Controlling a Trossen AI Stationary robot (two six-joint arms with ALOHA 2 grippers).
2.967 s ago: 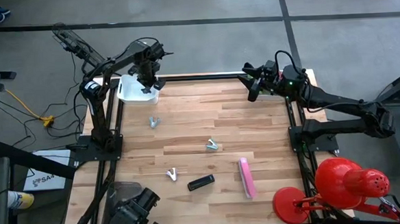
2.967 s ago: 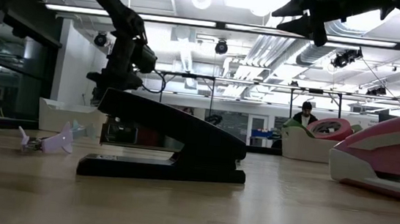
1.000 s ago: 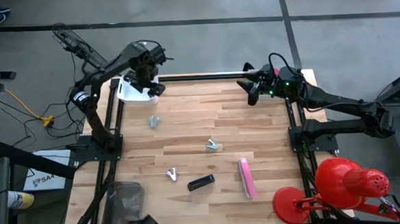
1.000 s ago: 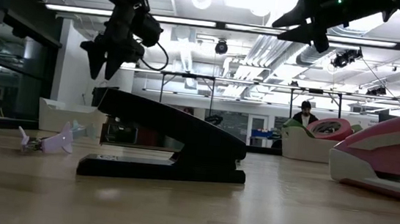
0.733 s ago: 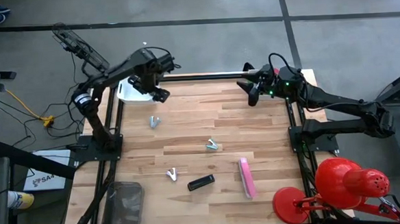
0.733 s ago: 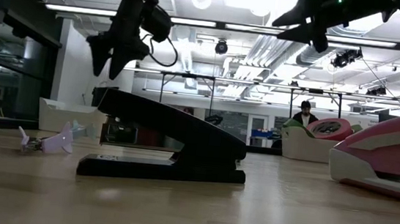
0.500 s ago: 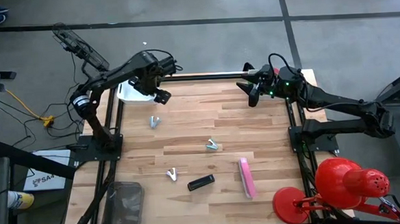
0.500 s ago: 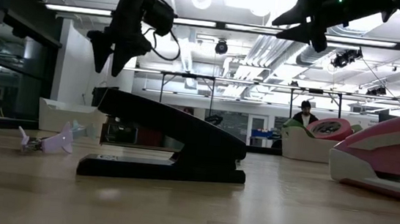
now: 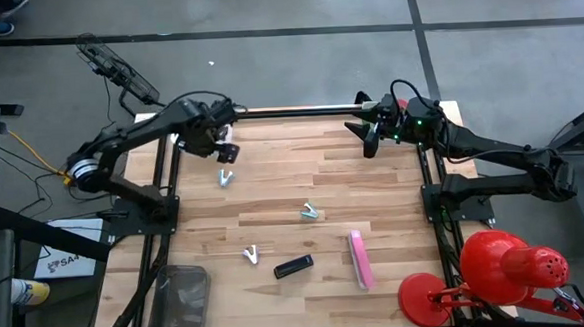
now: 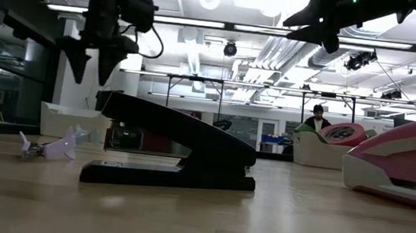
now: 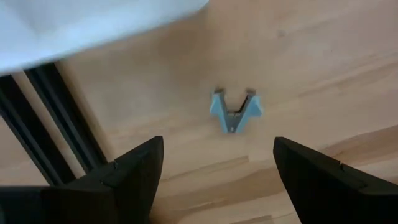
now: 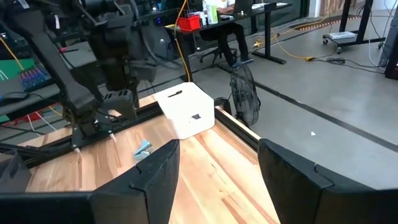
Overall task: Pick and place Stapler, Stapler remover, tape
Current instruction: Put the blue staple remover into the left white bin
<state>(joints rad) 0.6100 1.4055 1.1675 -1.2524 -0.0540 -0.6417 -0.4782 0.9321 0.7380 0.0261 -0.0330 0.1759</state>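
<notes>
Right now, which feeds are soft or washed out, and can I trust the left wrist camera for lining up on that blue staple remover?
Left wrist view: the staple remover is slightly soft but readable, centred between the open left gripper fingers; the white bin edge is blown out. Low view: ceiling lights glare, so both arms and the black stapler read as silhouettes. High view: evenly lit, sharp enough.

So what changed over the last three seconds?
The left gripper rose from the white bin and swung to hover, open and empty, above a blue staple remover. The right gripper, black stapler and pink stapler stayed put.
</notes>
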